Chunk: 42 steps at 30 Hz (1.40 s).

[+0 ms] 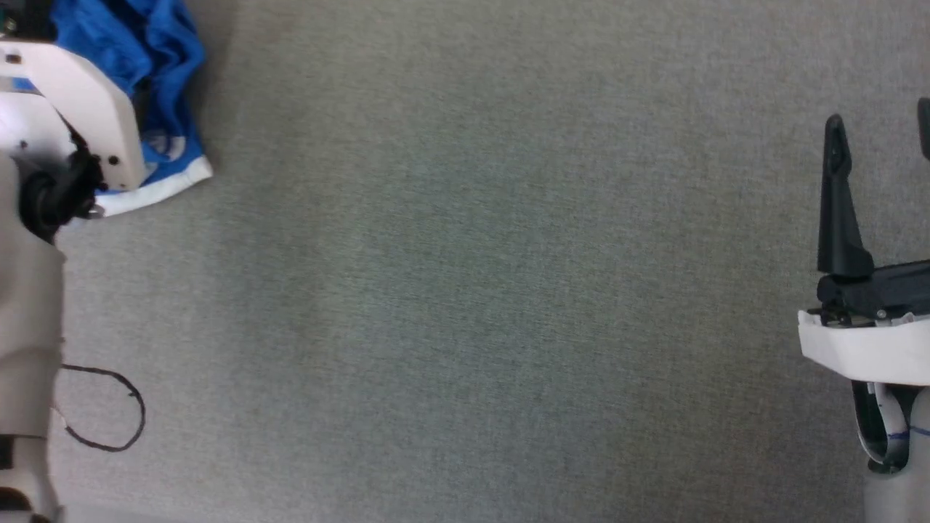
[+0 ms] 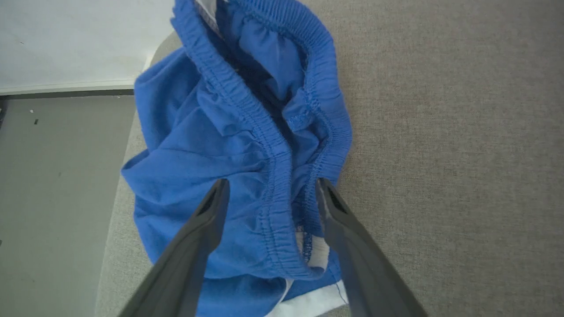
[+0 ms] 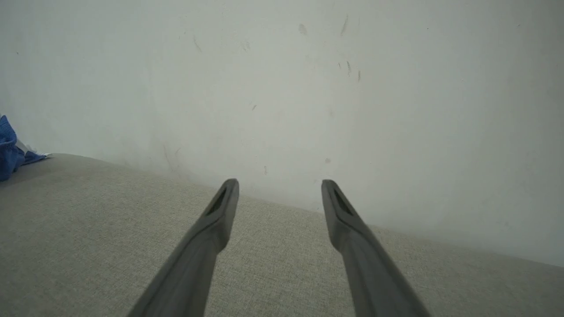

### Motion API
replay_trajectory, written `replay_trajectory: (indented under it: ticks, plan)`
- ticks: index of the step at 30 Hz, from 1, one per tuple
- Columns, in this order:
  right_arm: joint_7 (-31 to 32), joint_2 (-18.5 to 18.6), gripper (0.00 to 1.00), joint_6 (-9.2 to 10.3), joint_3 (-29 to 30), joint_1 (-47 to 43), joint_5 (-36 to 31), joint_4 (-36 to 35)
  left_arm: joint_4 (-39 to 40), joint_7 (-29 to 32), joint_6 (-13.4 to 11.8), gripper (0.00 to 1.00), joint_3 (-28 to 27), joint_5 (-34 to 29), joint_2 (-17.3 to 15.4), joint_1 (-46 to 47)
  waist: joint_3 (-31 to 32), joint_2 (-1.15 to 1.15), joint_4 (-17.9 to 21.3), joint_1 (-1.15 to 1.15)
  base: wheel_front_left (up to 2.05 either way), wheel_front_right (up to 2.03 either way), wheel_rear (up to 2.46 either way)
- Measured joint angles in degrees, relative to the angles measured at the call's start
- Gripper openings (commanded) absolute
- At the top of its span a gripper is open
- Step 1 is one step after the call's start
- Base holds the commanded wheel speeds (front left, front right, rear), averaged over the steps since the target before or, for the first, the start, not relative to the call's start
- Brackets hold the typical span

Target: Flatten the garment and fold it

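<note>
Big grey fabric surface [image 1: 465,290], with the blue garment [image 2: 198,145] bunched up at its far left edge. The left gripper [image 2: 272,185] is right over it, fingers [image 2: 207,220] spread either side of the waistband [image 2: 277,176], nothing pinched. The right gripper [image 3: 280,185] is spread too, well away from it.

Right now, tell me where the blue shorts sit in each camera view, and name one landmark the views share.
Head view: shorts in the top left corner, partly behind the left arm.
Left wrist view: shorts bunched in the middle, waistband between the fingers of the open left pincer.
Right wrist view: shorts as a small blue patch at the far left edge.
Shared landmark: the grey fabric surface under them.
</note>
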State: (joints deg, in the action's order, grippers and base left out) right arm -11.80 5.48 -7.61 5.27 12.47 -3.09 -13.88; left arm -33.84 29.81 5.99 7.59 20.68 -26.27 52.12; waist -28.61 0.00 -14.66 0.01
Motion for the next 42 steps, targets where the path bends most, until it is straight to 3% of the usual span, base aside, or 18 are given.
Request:
replay_trajectory:
  ticks: [10,11,12,19,27,34,42]
  plan:
    - [-1.10,-0.04,1.00,0.00,-0.11,1.84,-0.44,-0.63,-2.38,12.18,0.10,1.00,7.75,5.81,-6.86,3.96,-6.41,0.00,3.06,-0.02,0.00,0.00,0.00]
    - [-1.38,-0.04,1.00,0.00,-0.11,2.04,-0.47,-0.60,-2.40,12.81,0.12,0.42,8.40,6.44,-7.50,4.64,-6.88,0.00,3.24,-0.02,0.00,0.00,0.00]
    - [-1.47,-0.04,1.00,0.00,-0.15,2.38,-0.48,-0.58,-2.40,13.19,0.40,0.00,9.05,6.84,-8.06,5.06,-7.27,0.00,3.38,-0.01,0.00,0.00,0.00]
    - [-2.25,-0.20,1.00,0.00,-0.15,3.17,-0.48,-0.48,-2.96,10.76,1.04,0.00,13.55,7.32,-11.18,8.08,-6.62,0.00,3.35,0.00,0.00,0.00,0.00]
    - [-2.92,-1.91,1.00,0.01,0.34,1.59,-0.37,0.13,1.26,4.32,1.11,0.00,20.81,6.87,-14.01,16.60,-0.42,0.00,2.64,-0.02,0.00,0.00,0.00]
    - [-2.92,-2.42,1.00,0.00,1.46,-2.15,0.36,0.69,9.04,-1.54,1.12,0.00,32.06,9.39,-12.82,21.19,6.52,0.00,3.21,-0.03,0.00,0.00,0.00]
    - [-2.92,-2.47,1.00,0.01,1.53,-2.66,4.36,1.45,15.04,-6.30,1.14,0.00,44.46,13.11,-5.73,22.57,11.20,0.00,8.82,-0.03,0.00,0.00,0.00]
